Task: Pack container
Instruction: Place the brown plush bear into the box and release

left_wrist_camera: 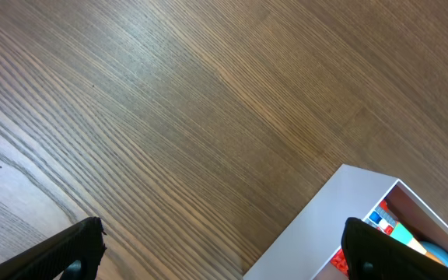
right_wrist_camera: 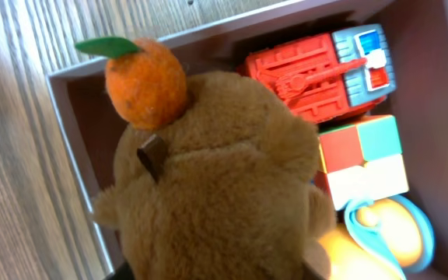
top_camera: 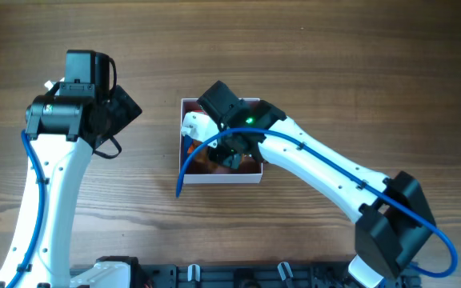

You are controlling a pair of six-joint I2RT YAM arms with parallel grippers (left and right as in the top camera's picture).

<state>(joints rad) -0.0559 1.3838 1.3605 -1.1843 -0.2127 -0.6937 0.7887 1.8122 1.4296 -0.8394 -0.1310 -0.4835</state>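
The container [top_camera: 214, 178] sits on the bench [top_camera: 334, 64] near its centre, open top facing up. It is square, so no long axis applies. In the overhead view its walls run parallel to the bench edges. The right arm [top_camera: 326, 168] reaches across it from the near right and covers most of the interior.

Right end effector [top_camera: 232, 154]: positioned over the container, pointing down into it. In the right wrist view a brown plush [right_wrist_camera: 216, 179] fills the area in front of the camera and hides the fingers. I cannot tell whether they are clamped on it or apart. An orange [right_wrist_camera: 145, 84] with a green leaf [right_wrist_camera: 103, 47] sits on top of the plush.

Contents seen beside the plush:
- a red vehicle [right_wrist_camera: 309, 70] against the far wall, with a blue, white and red end
- a cube [right_wrist_camera: 364, 159] with coloured squares, just beside the vehicle
- a round orange and light-blue item [right_wrist_camera: 387, 229], next to the cube

Left end effector [left_wrist_camera: 224, 257]: held above bare bench to the left of the container, well apart from it. Its two fingers [left_wrist_camera: 72, 250] stand wide apart with nothing between them. The left wrist view shows one white corner of the container at lower right, with the red and blue toys just visible inside
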